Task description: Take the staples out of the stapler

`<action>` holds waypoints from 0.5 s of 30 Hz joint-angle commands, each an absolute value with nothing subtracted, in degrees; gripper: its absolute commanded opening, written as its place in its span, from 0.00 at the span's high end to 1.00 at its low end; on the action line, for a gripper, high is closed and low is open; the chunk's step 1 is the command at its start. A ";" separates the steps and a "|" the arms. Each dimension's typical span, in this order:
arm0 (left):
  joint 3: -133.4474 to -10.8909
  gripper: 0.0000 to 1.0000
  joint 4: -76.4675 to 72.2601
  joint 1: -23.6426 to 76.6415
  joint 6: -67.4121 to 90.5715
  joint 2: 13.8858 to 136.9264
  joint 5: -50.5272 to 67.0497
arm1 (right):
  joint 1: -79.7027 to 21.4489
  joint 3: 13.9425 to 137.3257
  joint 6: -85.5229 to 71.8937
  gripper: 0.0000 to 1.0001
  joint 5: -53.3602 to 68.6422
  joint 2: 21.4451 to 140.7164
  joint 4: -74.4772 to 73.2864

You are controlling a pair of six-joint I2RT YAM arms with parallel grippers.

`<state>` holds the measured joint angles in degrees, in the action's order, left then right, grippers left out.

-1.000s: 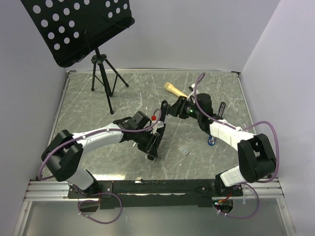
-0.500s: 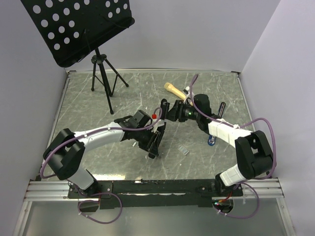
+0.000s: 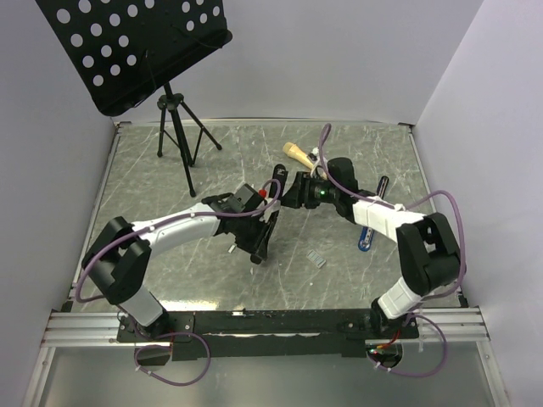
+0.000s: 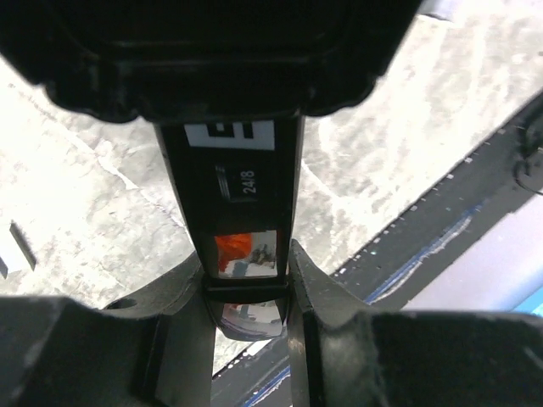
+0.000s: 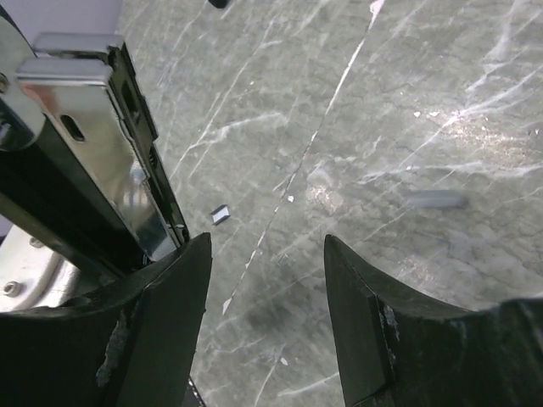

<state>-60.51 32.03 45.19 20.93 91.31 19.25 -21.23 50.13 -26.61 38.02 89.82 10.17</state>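
The left hand is clamped on the stapler, holding it over the middle of the marbled counter. The right hand has its fingers apart with nothing between them, and the stapler's bare metal channel stands just outside one finger. The staples, a small grey strip, lie on the counter near the stapler, apart from both hands.

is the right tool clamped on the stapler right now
No, the right tool stands open with bare table showing through its gap, and the stapler lies off to one side of it.
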 commanded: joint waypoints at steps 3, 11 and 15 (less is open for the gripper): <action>-61.35 0.99 33.05 45.79 21.62 95.01 17.84 | -22.94 51.06 -31.55 0.36 43.94 96.31 17.93; -61.00 0.99 31.74 45.44 21.71 92.99 19.51 | -22.76 49.75 -32.70 0.37 42.63 94.93 18.72; -59.42 0.99 29.10 43.43 22.59 90.71 24.59 | -20.84 47.65 -33.22 0.37 41.49 91.06 15.74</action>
